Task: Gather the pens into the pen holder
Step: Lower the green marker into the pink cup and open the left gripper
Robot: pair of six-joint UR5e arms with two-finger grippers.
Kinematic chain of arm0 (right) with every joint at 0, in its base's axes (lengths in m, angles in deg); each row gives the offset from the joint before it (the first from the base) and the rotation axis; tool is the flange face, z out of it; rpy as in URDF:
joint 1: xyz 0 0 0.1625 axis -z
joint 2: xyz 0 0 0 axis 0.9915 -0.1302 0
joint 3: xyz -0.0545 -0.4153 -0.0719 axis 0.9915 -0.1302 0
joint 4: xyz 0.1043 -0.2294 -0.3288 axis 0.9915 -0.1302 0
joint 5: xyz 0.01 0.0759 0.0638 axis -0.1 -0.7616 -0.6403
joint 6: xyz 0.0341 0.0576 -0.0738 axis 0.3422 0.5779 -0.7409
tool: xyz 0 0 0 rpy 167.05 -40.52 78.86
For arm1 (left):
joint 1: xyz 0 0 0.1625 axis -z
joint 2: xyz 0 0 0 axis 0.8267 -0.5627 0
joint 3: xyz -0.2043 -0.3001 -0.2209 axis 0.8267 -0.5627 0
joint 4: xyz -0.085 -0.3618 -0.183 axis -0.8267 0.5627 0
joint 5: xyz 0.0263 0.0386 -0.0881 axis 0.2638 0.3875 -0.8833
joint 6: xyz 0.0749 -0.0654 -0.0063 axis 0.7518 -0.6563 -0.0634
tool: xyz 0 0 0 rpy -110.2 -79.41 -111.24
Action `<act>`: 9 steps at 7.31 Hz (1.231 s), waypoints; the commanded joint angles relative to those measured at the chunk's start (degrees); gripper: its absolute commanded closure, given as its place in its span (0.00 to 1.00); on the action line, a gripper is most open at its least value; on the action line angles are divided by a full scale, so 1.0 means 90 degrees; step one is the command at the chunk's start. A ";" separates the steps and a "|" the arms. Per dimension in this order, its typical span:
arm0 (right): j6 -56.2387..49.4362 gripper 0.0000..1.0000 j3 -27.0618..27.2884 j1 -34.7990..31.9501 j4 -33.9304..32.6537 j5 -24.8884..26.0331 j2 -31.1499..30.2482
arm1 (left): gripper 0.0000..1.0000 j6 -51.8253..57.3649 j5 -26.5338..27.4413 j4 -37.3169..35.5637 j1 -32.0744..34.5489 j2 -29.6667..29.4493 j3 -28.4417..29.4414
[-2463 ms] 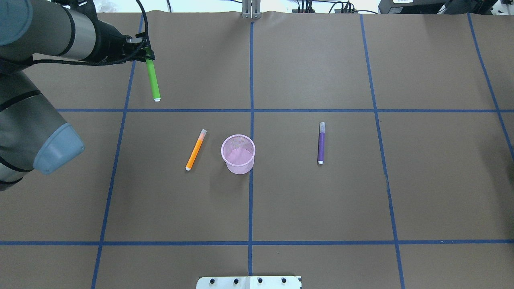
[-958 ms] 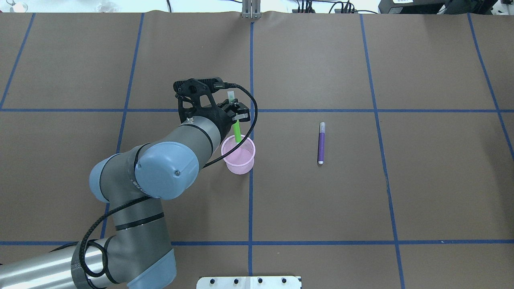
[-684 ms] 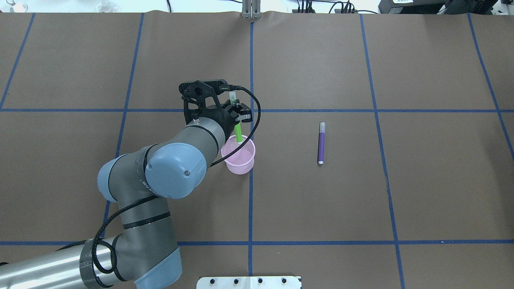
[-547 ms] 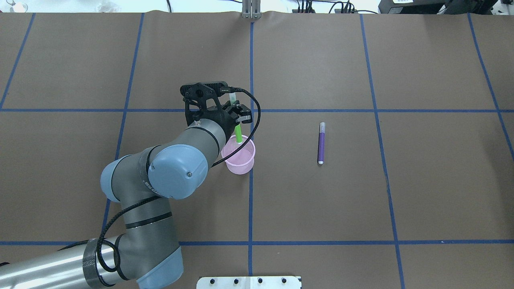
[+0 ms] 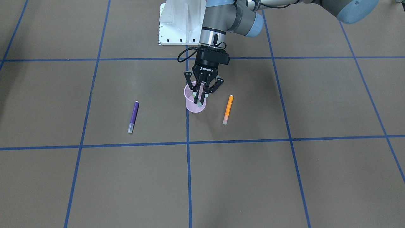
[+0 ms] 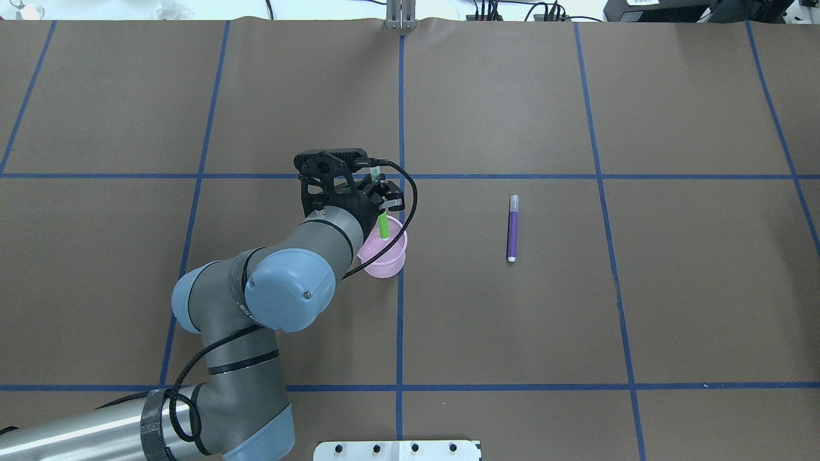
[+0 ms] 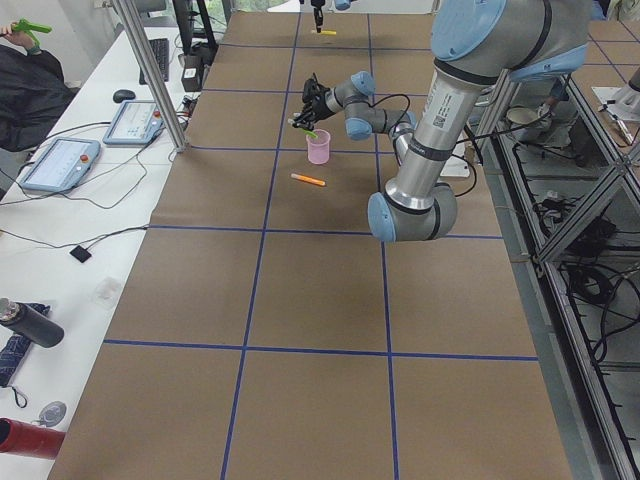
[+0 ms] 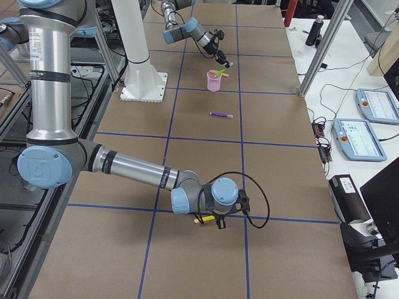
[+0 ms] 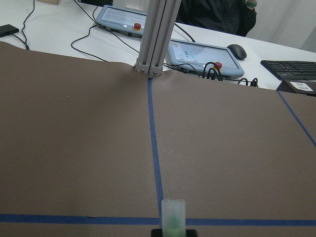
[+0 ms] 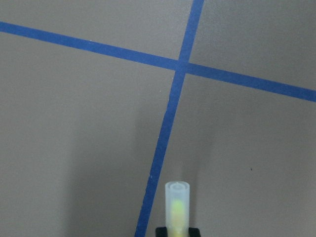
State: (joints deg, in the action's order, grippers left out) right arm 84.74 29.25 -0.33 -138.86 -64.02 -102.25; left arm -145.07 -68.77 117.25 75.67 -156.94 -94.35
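The pen holder, a pink mesh cup (image 6: 384,264), stands at the table's middle; it also shows in the front view (image 5: 191,107). My left gripper (image 6: 382,200) is shut on the green pen (image 6: 384,226), tilted well over, its lower end inside the cup, also in the front view (image 5: 200,96). The orange pen (image 5: 227,109) lies beside the cup, hidden under my arm in the overhead view. The purple pen (image 6: 512,227) lies right of the cup. My right gripper (image 8: 215,219), low at the table's right end, is shut on the yellow pen (image 10: 177,207).
The white robot base plate (image 6: 397,450) is at the near edge. A metal post (image 6: 400,19) stands at the far edge. Blue tape lines cross the brown table. Tablets and cables (image 9: 200,52) lie on the white bench beyond.
My left arm carried the green pen from the far left to the cup. Over the last second the gripper sank and the pen went deeper into the cup.
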 commanded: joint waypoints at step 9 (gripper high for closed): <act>0.0049 1.00 0.0458 -0.0490 0.0000 -0.0076 0.0063 | 0.00 0.0068 -0.0233 0.0027 -0.0132 0.0247 -0.0306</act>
State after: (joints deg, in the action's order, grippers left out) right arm 85.16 32.13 -3.57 -138.86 -64.63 -101.96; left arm -144.61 -69.47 117.97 74.47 -154.79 -95.78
